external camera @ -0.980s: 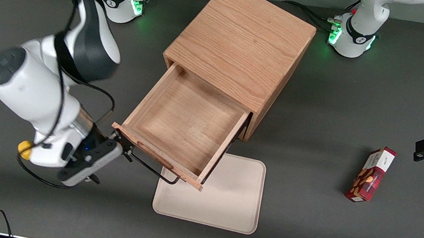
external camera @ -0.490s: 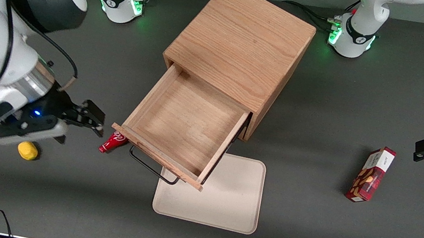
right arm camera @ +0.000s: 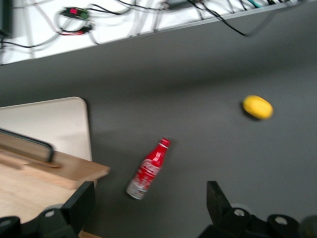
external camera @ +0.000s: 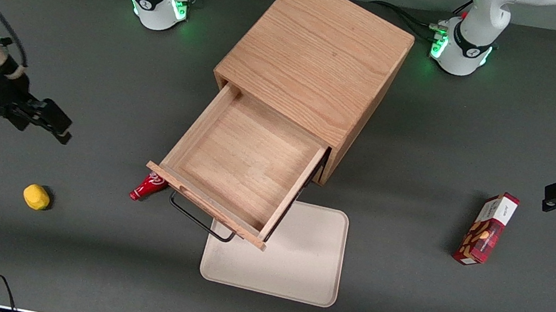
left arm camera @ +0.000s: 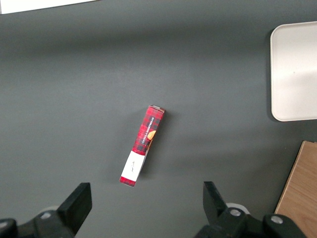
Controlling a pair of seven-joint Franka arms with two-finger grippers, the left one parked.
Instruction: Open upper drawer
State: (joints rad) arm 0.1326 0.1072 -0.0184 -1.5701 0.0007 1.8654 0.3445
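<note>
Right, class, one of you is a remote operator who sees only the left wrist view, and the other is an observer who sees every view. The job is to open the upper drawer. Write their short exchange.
Operator: I see only a red box, a tray corner and a corner of the wooden cabinet. Is the upper drawer open?
Observer: Yes, the upper drawer is pulled well out of the cabinet.
Operator: Where is the working claw?
Observer: The claw hangs open above the table toward the working arm's end, apart from the drawer's handle.
Operator: Is anything near the drawer?
Observer: A red bottle lies on its side by the drawer's front corner.
</note>
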